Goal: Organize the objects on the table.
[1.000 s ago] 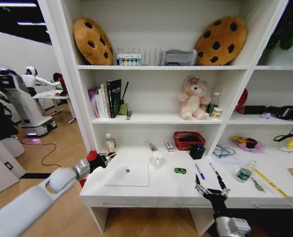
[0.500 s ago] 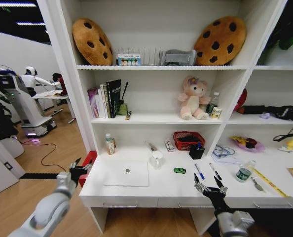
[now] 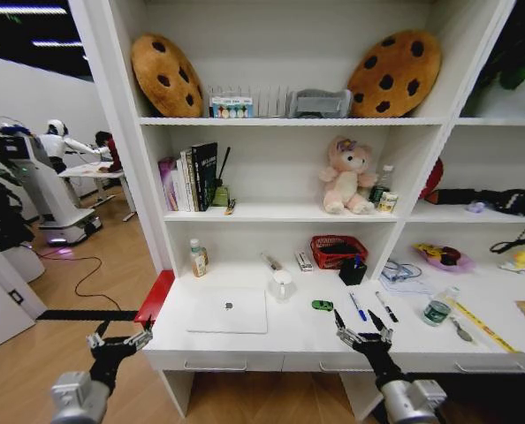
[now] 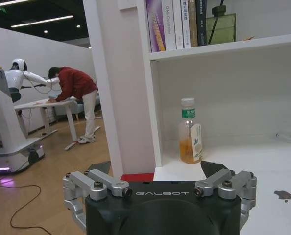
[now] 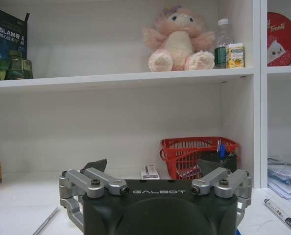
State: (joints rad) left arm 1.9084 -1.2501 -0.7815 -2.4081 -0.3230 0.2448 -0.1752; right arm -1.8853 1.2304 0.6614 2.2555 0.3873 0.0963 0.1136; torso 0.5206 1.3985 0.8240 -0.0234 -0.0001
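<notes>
A slim silver laptop (image 3: 228,309) lies closed on the left half of the white table (image 3: 289,340). To its right sit a tiny green object (image 3: 323,306), a blue pen (image 3: 358,306) and a black pen (image 3: 386,306), the last also seen as the black pen (image 5: 282,218) in the right wrist view. My left gripper (image 3: 119,340) hangs open off the table's front left corner, above the top; it shows as the left gripper (image 4: 156,169) facing the shelf side. My right gripper (image 3: 362,334) stands open at the front edge just before the pens, with nothing in the right gripper (image 5: 153,166).
At the back of the table stand a red basket (image 3: 338,250), a black pen holder (image 3: 353,270), a white cup (image 3: 282,284) and an amber bottle (image 3: 197,257). A water bottle (image 3: 437,306) and a yellow tape (image 3: 479,325) lie right. A red object (image 3: 155,296) sits beside the table's left end.
My left arm has pulled back from the table's left end, toward me, off the table. The right gripper has shifted slightly left.
</notes>
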